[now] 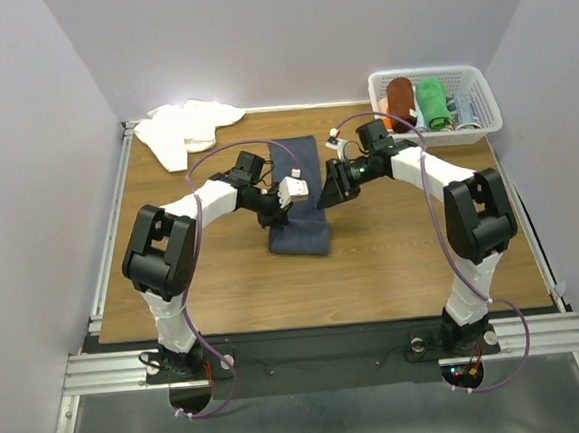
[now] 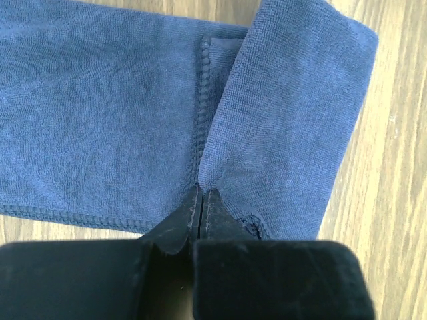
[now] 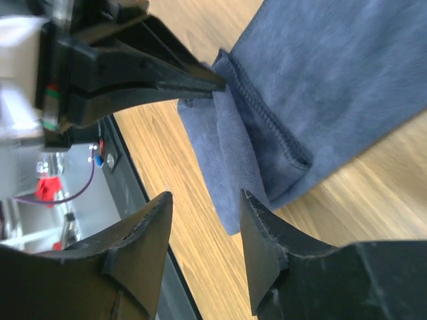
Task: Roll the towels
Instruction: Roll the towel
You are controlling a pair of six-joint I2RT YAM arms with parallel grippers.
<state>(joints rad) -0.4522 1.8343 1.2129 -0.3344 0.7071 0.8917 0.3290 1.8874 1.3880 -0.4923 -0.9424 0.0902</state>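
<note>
Wood-grain tabletop [image 1: 225,292] ringed by pale walls is our stage, and we begin at the left gripper [image 2: 201,200]. Its jaws are pressed together on a pinch of the blue-grey towel [image 1: 303,160], right where a turned-over flap meets the flat layer beside a stitched hem. Facing it from the other side, the right gripper [image 3: 203,195] stands partly open with nothing between its fingers. The folded end of the cloth lies just beyond its tips, close but not touching as far as we can tell. We judge this towel to be light, limp terry with no stiffness of its own. It should sag wherever it is unsupported, crease easily, and may drag along the wood rather than turn over cleanly. The sensible hold is on the doubled edge of the fold, one claw towards each side, so the roll starts even and does not skew. From the claws the towel runs away across the middle of the table as a long strip, its near end thickened by the flap. Farther out, the white towel [image 1: 184,127] lies crumpled in the far left corner, well apart from both arms. At the far right a white basket [image 1: 429,71] holds a rust-brown towel [image 1: 399,100] and a green towel [image 1: 432,103], both rolled.
</note>
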